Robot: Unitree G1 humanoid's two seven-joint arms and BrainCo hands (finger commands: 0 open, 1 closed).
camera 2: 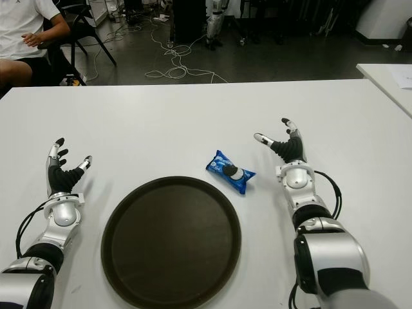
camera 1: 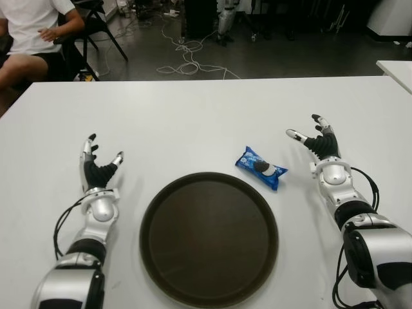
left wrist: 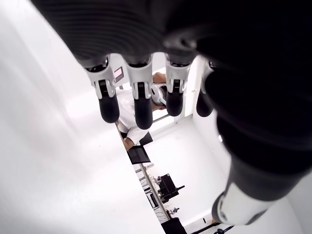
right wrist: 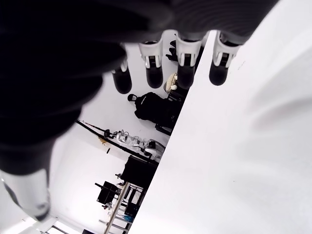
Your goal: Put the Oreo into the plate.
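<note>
Dark round plate (camera 1: 209, 238) holds nothing. Oreo (camera 1: 261, 168) packet on white tabletop (camera 1: 193, 122), just beyond plate's rim, left of right hand (camera 1: 317, 143) fingers, splayed, empty. Left hand (camera 1: 95, 168) left of plate, fingers splayed, empty.

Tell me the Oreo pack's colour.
Blue, with a dark cookie printed on it; the Oreo pack shows best in the left eye view.

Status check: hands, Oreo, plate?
Left robot hand open, left of the plate. Right robot hand open, right of the Oreo pack. Pack on table off the plate's far right rim. Nothing in the way.
</note>
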